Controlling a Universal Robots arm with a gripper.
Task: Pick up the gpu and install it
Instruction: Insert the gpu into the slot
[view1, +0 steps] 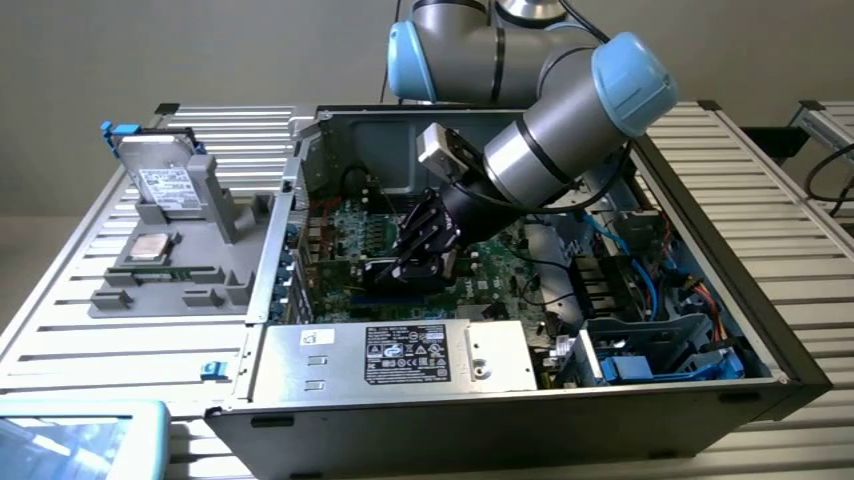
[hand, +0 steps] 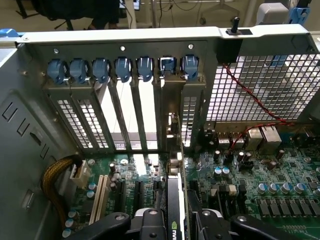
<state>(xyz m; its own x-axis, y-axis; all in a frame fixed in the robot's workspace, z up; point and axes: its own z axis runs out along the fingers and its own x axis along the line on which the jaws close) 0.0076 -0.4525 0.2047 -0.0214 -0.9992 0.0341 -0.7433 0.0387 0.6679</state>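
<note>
My gripper (view1: 416, 258) is down inside the open computer case (view1: 747, 300), just above the green motherboard (view1: 501, 275). It is shut on the gpu (view1: 400, 272), which shows as a dark block between the black fingers. In the wrist view the gpu (hand: 173, 197) stands edge-on between the two fingers (hand: 150, 222) of the gripper (hand: 176, 220), with a logo on its black edge. The card runs toward the case's rear wall, and its far end is close to the row of slot openings (hand: 145, 115). Whether its lower edge touches a board socket is hidden.
Blue latches (hand: 122, 67) line the top of the rear slots. A white socket (hand: 100, 197) and a braided cable (hand: 55, 175) lie beside the card, with red wires (hand: 250, 95) on its other side. A power supply (view1: 400, 355) fills the case front. A grey parts fixture (view1: 174, 270) holding a hard drive (view1: 167, 185) stands at the exterior view's left.
</note>
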